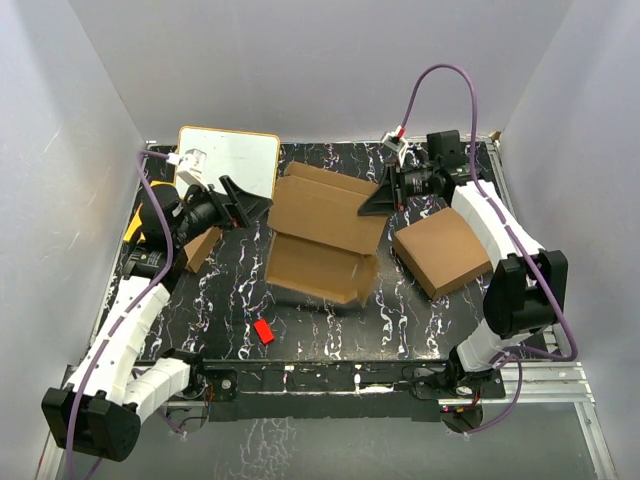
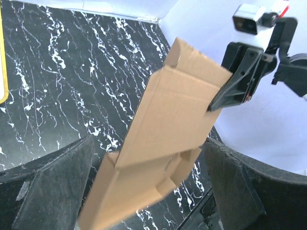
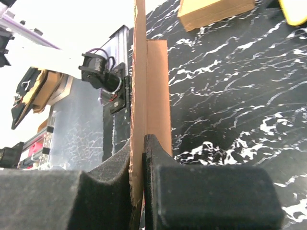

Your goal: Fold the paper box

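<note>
Standing half-raised at tabletop ctr, the paper box [image 1: 322, 232] is partly folded: far panel tilted up, near panel w/ flaps dropping toward the tabletop [image 1: 400, 320]. R claw [image 1: 370, 205] is clamped on its far-right edge. R wrist cam shows the card pinched edge-on between both pads [image 3: 201, 191], no gap. L claw [image 1: 252, 208] sits just beside the box's left edge, jaws wide apart, gripping nothing. In its own cam the box shows between the spread fingers [image 2: 53, 187]; can't tell if it touches them.

Handling, my read: thin card, light, stiff across a panel but floppy at the creases, so it'll prob. swing or sag when held by one edge only. Likely smooth, could slip in a shallow pinch, and kinks if bent off-score. Best hold: deep on a panel edge near a score line, not on a tab. L claw prob. wants the opposite edge.

Count: 1 paper box; 2 other brown boxes (small box [image 1: 203, 247] by L arm, big box [image 1: 441, 250] right of ctr, both apart from the paper box); 1 red bit [image 1: 263, 331] near front; 1 white board [image 1: 228, 160] far left; 2 claws.
</note>
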{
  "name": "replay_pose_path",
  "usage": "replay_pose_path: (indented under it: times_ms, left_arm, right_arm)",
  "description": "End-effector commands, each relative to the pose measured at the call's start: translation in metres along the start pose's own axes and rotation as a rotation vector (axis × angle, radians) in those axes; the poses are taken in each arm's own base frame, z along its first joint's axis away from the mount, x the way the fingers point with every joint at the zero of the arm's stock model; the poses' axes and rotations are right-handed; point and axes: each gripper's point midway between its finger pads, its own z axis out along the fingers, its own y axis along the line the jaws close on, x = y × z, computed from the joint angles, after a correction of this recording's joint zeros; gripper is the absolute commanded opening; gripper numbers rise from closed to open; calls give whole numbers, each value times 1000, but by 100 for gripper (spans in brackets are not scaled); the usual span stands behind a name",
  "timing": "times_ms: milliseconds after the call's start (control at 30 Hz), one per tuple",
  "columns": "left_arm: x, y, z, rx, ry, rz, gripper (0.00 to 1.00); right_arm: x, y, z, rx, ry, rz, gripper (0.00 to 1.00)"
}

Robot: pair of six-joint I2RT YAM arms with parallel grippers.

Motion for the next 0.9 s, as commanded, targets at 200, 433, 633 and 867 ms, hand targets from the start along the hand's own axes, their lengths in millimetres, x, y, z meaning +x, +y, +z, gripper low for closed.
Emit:
replay_pose_path:
  times_ms: [200, 433, 633, 867]
  left_arm:
    - [6, 20, -12, -128, 44, 72, 89]
    - [32, 56, 1, -146, 86, 146, 86]
    - [38, 86, 21, -30, 141, 7, 86]
    - [47, 113, 38, 96, 193, -147, 87]
  right_arm:
    - [28, -41, 29, 18, 123, 37, 8]
    - [48, -83, 48, 8, 257, 27, 8]
    - [39, -108, 54, 25, 277, 4, 10]
    - [33, -120, 59, 28, 276, -14, 13]
